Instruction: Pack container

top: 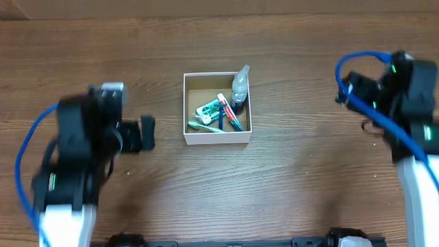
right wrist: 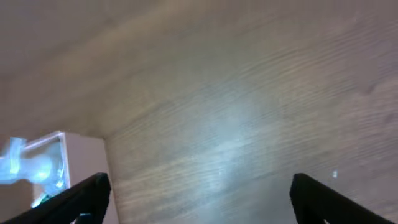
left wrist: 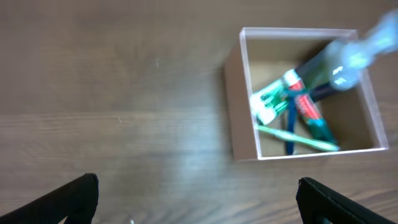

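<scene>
The container [top: 218,137], a square shallow white box with a brown inside, sits at the table's middle. In it lie a red, white and green toothpaste tube [top: 230,113], a green toothbrush [top: 206,125], a green-white packet [top: 208,108] and a dark blue item. A clear spray bottle [top: 239,86] leans on its far right corner. My left gripper [top: 146,132] is open and empty, left of the box. My right gripper [top: 343,89] is open and empty, far right of it. The left wrist view shows the box [left wrist: 239,118] ahead of the open jaws [left wrist: 198,182]. The right wrist view shows its corner [right wrist: 84,162] left of the open jaws [right wrist: 200,180].
The table is bare brown wood [top: 302,165] around the box. Blue cables loop off both arms [top: 27,151]. Dark fixtures sit along the front edge [top: 343,239].
</scene>
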`<state>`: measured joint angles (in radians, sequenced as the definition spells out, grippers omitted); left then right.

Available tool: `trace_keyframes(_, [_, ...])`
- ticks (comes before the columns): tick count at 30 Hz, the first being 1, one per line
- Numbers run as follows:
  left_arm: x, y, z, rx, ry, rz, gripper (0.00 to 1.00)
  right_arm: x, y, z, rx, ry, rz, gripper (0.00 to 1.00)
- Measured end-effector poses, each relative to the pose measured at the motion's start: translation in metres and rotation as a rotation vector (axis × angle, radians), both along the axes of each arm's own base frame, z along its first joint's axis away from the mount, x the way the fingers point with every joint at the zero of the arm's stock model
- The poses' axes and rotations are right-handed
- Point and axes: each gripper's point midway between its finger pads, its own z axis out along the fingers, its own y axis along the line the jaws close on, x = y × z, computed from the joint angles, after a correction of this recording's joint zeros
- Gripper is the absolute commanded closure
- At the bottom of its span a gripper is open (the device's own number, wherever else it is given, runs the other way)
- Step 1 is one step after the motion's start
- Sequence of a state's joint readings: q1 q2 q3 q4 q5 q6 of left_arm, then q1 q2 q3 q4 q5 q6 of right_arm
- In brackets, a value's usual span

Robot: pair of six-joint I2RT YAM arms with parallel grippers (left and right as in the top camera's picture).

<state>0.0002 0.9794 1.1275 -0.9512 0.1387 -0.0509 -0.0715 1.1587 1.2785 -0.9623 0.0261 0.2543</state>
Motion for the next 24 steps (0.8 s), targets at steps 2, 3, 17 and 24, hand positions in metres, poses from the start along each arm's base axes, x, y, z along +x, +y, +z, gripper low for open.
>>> trace_keyframes(2, [-0.021, 0.000, 0.005, 0.001, -0.063, -0.002, 0.00, -0.018, 0.003, 0.006, -0.008, -0.081, -0.002, 0.07])
trace_keyframes(3, [-0.032, 0.000, 0.006, 0.000, -0.104, -0.003, 0.00, -0.031, 0.006, 0.004, -0.004, -0.113, -0.006, 0.00])
trace_keyframes(17, [-0.100, 0.000, -0.048, 0.000, -0.095, -0.003, 0.00, -0.157, 0.015, -0.121, 0.163, 0.101, -0.174, 0.00])
trace_keyframes(24, [-0.111, 0.000, -0.061, 0.000, -0.023, -0.003, 0.00, -0.158, 0.015, -0.122, 0.174, 0.106, -0.187, 0.00])
